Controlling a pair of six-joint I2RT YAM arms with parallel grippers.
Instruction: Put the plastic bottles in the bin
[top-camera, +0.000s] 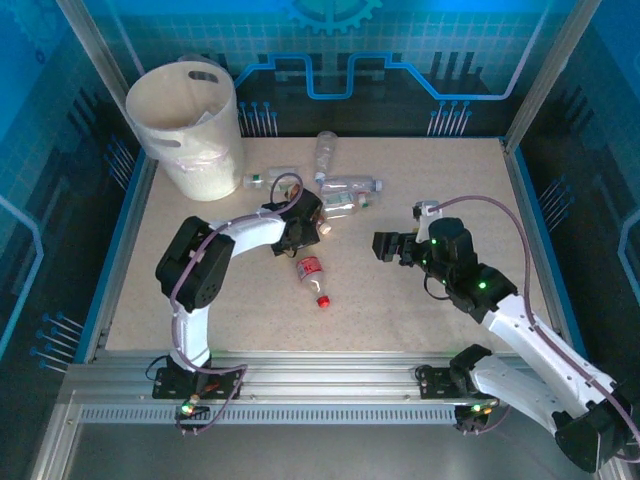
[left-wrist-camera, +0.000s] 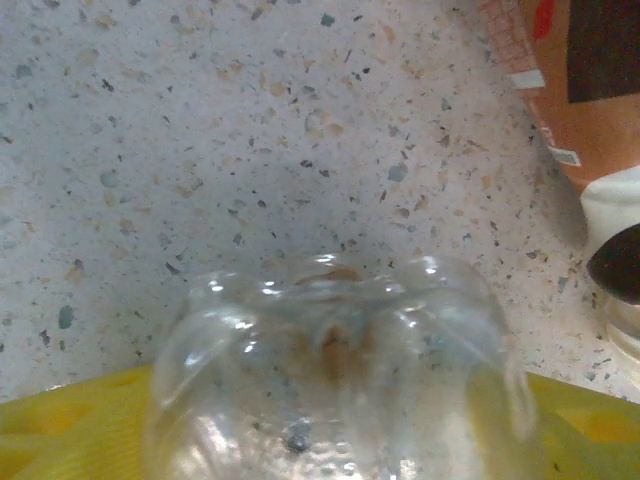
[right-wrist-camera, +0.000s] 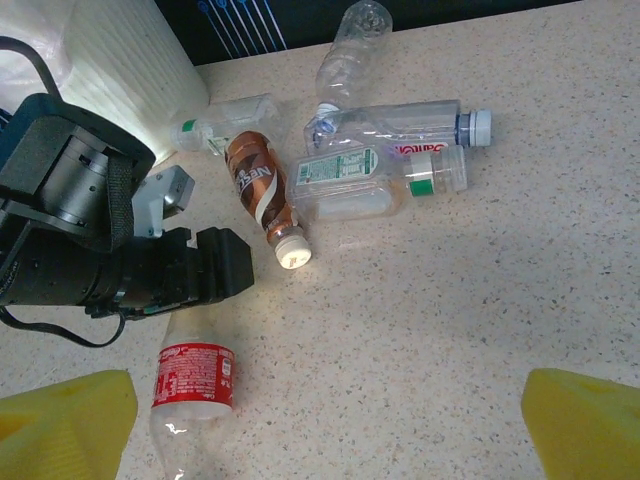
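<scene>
A clear plastic bottle with a red label (top-camera: 311, 277) (right-wrist-camera: 195, 380) lies mid-table. My left gripper (top-camera: 300, 235) (left-wrist-camera: 340, 440) is low over its base (left-wrist-camera: 340, 370), with a yellow finger against each side of it. A brown-labelled bottle (right-wrist-camera: 262, 190) (left-wrist-camera: 580, 90) lies right beside that gripper. More clear bottles lie in a cluster behind: one with a blue cap (right-wrist-camera: 400, 125), one with a green cap (right-wrist-camera: 370, 185), and another (top-camera: 326, 152) further back. The white bin (top-camera: 200, 165) stands at the back left. My right gripper (top-camera: 395, 245) (right-wrist-camera: 320, 440) hovers open to the right of the red-labelled bottle.
A small bottle with a green cap (top-camera: 262, 181) (right-wrist-camera: 225, 120) lies next to the bin's foot. The table has raised blue edges on the left and right. Bare tabletop stretches along the front and the right side.
</scene>
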